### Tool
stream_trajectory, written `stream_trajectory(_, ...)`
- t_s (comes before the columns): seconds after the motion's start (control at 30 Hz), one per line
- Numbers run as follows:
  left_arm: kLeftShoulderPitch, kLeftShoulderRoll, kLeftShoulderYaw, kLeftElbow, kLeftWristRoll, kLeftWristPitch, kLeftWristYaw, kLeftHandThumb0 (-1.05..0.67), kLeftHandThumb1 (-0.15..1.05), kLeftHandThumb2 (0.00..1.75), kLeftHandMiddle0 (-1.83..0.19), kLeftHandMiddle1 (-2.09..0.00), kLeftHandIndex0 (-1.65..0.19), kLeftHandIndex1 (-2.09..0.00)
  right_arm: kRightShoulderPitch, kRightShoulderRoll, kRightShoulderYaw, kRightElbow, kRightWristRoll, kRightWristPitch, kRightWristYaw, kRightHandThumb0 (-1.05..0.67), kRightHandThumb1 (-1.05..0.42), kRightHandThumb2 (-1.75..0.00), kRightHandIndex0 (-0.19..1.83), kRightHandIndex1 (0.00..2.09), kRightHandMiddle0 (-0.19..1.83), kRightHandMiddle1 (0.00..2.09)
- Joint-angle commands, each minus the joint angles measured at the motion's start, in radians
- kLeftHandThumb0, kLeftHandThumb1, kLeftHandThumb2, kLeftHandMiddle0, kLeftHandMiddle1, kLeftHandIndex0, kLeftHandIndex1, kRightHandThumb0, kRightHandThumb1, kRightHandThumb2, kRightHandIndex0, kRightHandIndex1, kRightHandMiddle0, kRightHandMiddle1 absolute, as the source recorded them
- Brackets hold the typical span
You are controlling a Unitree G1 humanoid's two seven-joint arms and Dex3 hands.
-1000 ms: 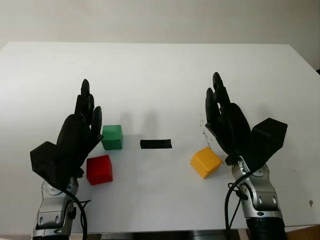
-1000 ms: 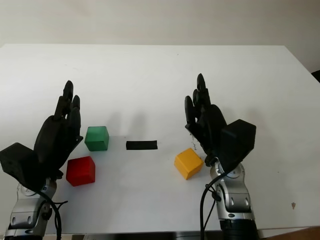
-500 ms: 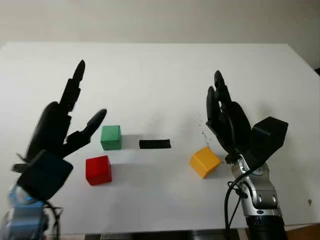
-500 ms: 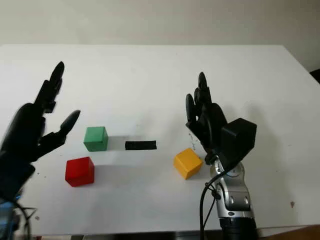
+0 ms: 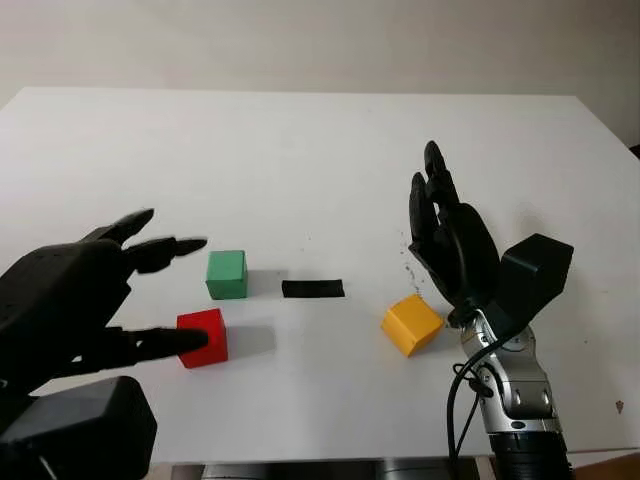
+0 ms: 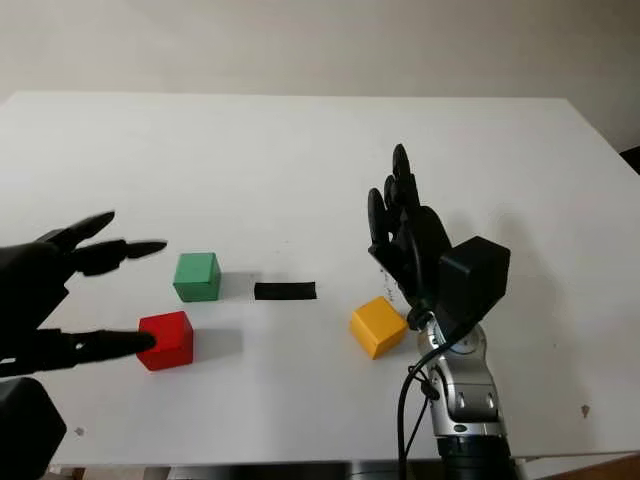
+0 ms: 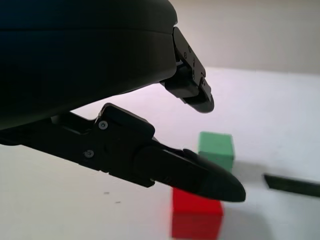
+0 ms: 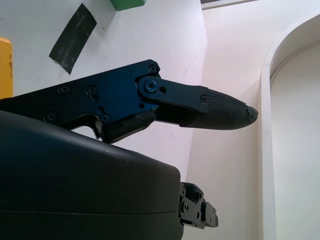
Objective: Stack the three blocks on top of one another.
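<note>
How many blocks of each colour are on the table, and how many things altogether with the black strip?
Red block: 1
Green block: 1
Yellow block: 1
Black strip: 1
Total: 4

I think this is a lab or a test room, not a home. I see a big plain white table point(image 5: 300, 140) with a bare pale wall point(image 5: 320, 40) behind it. There are no dishes, toys or pictures around. On the table sit just three small colored cubes: a red block point(image 5: 203, 337), a green block point(image 5: 226, 274) and a yellow block point(image 5: 411, 324). A short strip of black tape point(image 5: 313, 289) is stuck flat on the table between them, like a mark for a test. It all looks set up for robot practice.
</note>
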Motion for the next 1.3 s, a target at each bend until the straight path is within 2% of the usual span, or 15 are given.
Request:
stream_trajectory(0.0,0.021,0.004,0.009,-0.013,0.022,-0.024,-0.006,-0.92,1.0,0.06,-0.18,-0.06,-0.51,-0.17,0.0,-0.002,0.001,-0.016,0.0,-0.009,0.0,-0.75,-1.05,-0.62,-0.19,0.0,-0.19,0.0)
stream_trajectory(0.23,0.034,-0.039,-0.064,0.049,0.17,-0.108,0.035,-0.92,1.04,0.07,-0.18,-0.05,-0.52,-0.18,-0.005,-0.001,0.002,-0.007,0.001,-0.012,0.001,-0.74,-1.05,-0.63,-0.19,0.0,-0.19,0.0)
stream_trajectory(0.43,0.007,-0.096,-0.154,0.097,0.316,-0.141,0.045,-0.87,1.01,0.05,-0.16,-0.05,-0.49,-0.17,-0.005,-0.004,0.0,-0.009,-0.002,-0.017,-0.003,-0.74,-1.05,-0.63,-0.19,0.0,-0.19,0.0)
stream_trajectory(0.7,0.006,-0.155,-0.193,0.133,0.368,-0.199,0.06,-0.9,1.03,0.06,-0.17,-0.06,-0.54,-0.23,-0.002,-0.008,-0.007,-0.017,0.002,-0.007,-0.005,-0.74,-1.05,-0.62,-0.19,0.0,-0.19,0.0)
stream_trajectory(0.73,0.01,-0.159,-0.191,0.134,0.363,-0.206,0.063,-0.9,1.03,0.06,-0.18,-0.06,-0.51,-0.32,-0.002,-0.008,-0.007,-0.018,0.002,-0.008,-0.005,-0.74,-1.05,-0.62,-0.19,0.0,-0.19,0.0)
stream_trajectory(0.8,0.016,-0.166,-0.186,0.136,0.36,-0.216,0.064,-0.91,1.03,0.05,-0.18,-0.05,-0.32,-0.71,-0.002,-0.009,-0.009,-0.015,0.002,-0.011,-0.004,-0.74,-1.05,-0.62,-0.19,0.0,-0.19,0.0)
stream_trajectory(0.87,0.015,-0.173,-0.184,0.13,0.369,-0.212,0.044,-0.91,1.03,0.05,-0.17,-0.05,-0.25,-0.83,-0.003,-0.011,-0.01,-0.013,0.003,-0.013,-0.003,-0.74,-1.05,-0.61,-0.19,0.0,-0.19,0.0)
stream_trajectory(1.0,0.013,-0.186,-0.186,0.12,0.39,-0.209,0.018,-0.89,1.01,0.05,-0.16,-0.05,-0.22,-0.91,-0.007,-0.011,-0.012,-0.008,0.005,-0.016,0.003,-0.74,-1.05,-0.61,-0.19,0.0,-0.19,0.0)
stream_trajectory(1.27,0.017,-0.205,-0.189,0.137,0.438,-0.243,0.049,-0.89,1.02,0.05,-0.19,-0.06,-0.25,-0.98,-0.006,-0.011,-0.016,-0.01,0.006,-0.013,0.002,-0.74,-1.05,-0.61,-0.19,0.0,-0.19,0.0)
